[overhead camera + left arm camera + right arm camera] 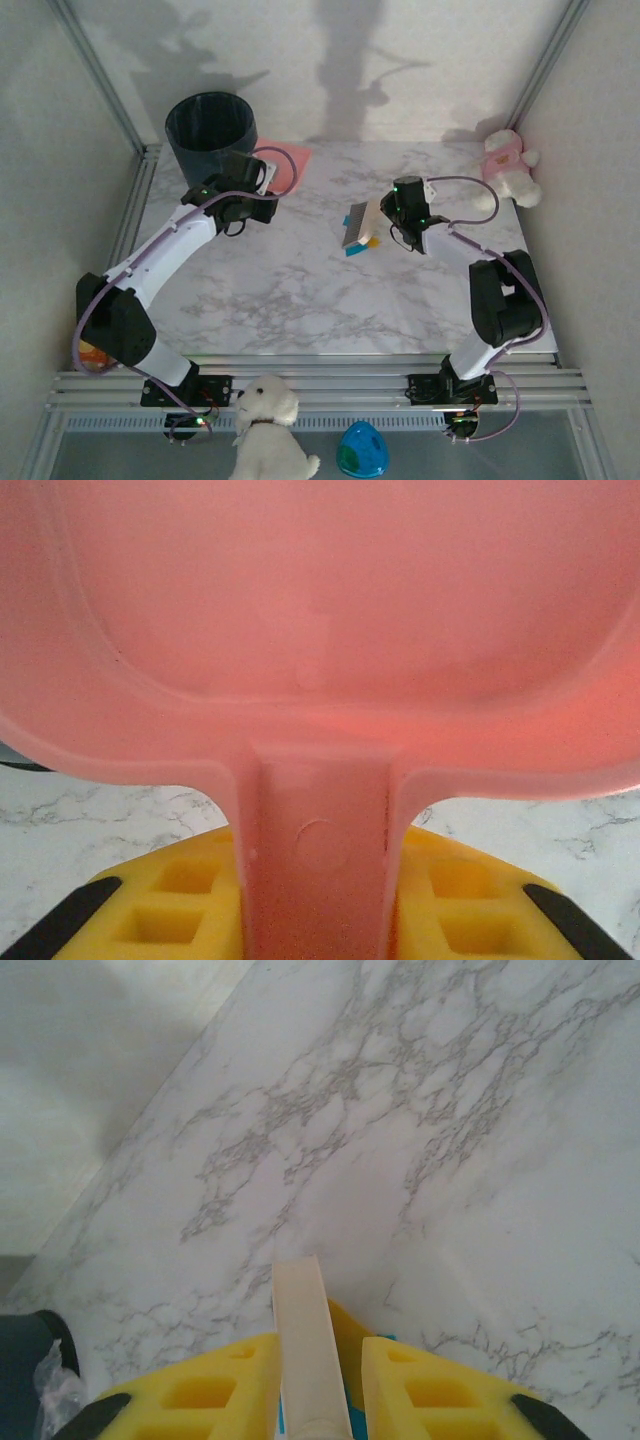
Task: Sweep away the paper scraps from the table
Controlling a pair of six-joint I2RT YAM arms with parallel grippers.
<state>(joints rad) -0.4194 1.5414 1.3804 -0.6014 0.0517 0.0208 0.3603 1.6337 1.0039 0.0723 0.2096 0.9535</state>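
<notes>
My left gripper (262, 178) is shut on the handle of a pink dustpan (287, 160) at the back left of the marble table (300, 290), beside the bin. In the left wrist view the dustpan (320, 610) spreads wide above the gripper (320, 885), its handle squeezed between the yellow fingers (170, 910). My right gripper (388, 215) is shut on the cream handle of a small brush (358, 222) over the table's middle right. That handle (305, 1340) runs between the right gripper's (318, 1370) pads. Blue and yellow paper (358, 246) peeks from under the brush; whether these are the paper scraps I cannot tell.
A dark round bin (212, 135) stands at the back left corner. A pink-and-white plush toy (510, 165) sits at the back right. In front of the arm bases are a white plush dog (268, 425) and a blue egg-shaped object (362, 450).
</notes>
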